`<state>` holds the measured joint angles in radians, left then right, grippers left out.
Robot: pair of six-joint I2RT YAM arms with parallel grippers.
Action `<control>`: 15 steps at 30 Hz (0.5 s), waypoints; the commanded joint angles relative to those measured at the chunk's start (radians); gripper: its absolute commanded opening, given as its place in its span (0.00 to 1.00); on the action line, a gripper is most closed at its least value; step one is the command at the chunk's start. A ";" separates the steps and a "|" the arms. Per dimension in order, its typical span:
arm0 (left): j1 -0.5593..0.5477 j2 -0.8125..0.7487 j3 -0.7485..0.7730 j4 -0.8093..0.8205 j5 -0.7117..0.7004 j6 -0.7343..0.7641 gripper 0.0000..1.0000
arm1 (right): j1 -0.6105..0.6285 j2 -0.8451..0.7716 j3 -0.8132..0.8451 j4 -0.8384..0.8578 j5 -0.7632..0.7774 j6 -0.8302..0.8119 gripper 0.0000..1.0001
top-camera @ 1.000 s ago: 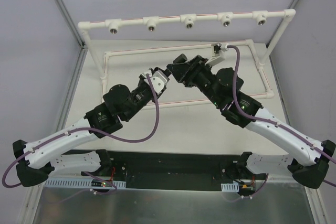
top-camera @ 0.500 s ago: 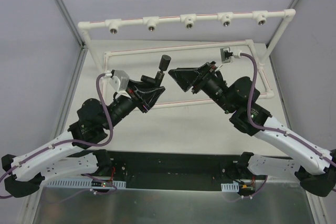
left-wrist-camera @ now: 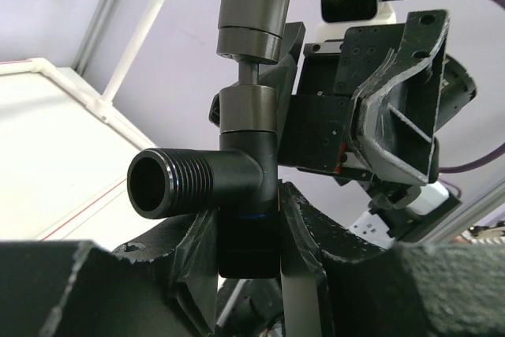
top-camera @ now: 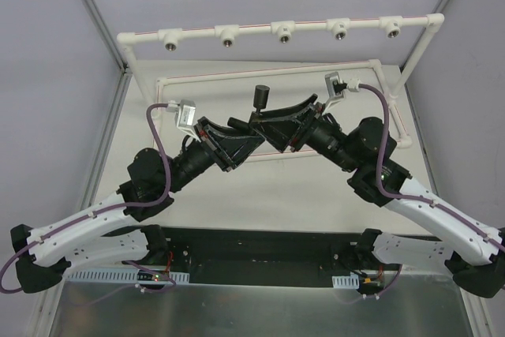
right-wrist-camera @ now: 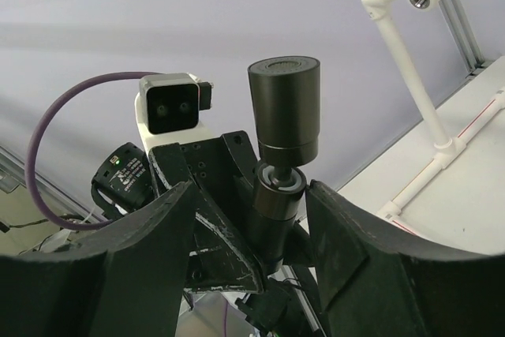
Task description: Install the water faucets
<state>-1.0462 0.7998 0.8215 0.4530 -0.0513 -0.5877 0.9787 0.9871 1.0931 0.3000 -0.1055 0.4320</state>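
A black T-shaped faucet (left-wrist-camera: 246, 171) with a threaded side stem and a cylinder knob on top stands upright in my left gripper (left-wrist-camera: 249, 234), which is shut on its lower end. In the top view the faucet (top-camera: 260, 97) is held above the table's middle by the left gripper (top-camera: 251, 128). My right gripper (top-camera: 270, 125) is open, its jaws on either side of the faucet's upper body (right-wrist-camera: 276, 199). In the right wrist view that gripper (right-wrist-camera: 251, 195) has one finger (right-wrist-camera: 351, 250) close beside the faucet and the other standing off. The short stubby faucet is out of view.
A white pipe rail (top-camera: 252, 28) with several metal-threaded fittings runs across the back on two posts. A low white pipe loop (top-camera: 237, 75) lies on the table under and behind both grippers. Grey walls close in on the left and right.
Half a second ago the grippers were apart. The left gripper has since carried the faucet to the right, and the right gripper's open jaws now sit around it.
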 commanded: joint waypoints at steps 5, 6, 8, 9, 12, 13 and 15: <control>0.000 0.015 -0.002 0.185 0.079 -0.106 0.00 | 0.002 -0.034 0.002 0.053 0.012 -0.019 0.52; 0.000 0.015 -0.005 0.188 0.082 -0.110 0.00 | 0.003 -0.034 0.002 0.053 0.015 -0.019 0.51; -0.001 0.015 -0.007 0.193 0.087 -0.112 0.00 | 0.003 -0.034 0.002 0.054 0.018 -0.019 0.48; 0.000 0.018 -0.007 0.194 0.090 -0.113 0.00 | 0.003 -0.038 0.002 0.053 0.023 -0.018 0.46; 0.000 0.018 -0.005 0.193 0.102 -0.101 0.00 | 0.003 -0.044 -0.002 0.053 0.042 -0.019 0.32; 0.000 0.016 -0.005 0.193 0.106 -0.095 0.00 | 0.002 -0.045 -0.005 0.054 0.049 -0.019 0.26; 0.000 0.013 -0.007 0.184 0.103 -0.077 0.00 | 0.003 -0.048 -0.010 0.053 0.059 -0.019 0.15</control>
<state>-1.0458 0.8207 0.8066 0.5449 0.0170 -0.6712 0.9779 0.9703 1.0851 0.3004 -0.0731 0.4290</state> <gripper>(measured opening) 0.314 0.260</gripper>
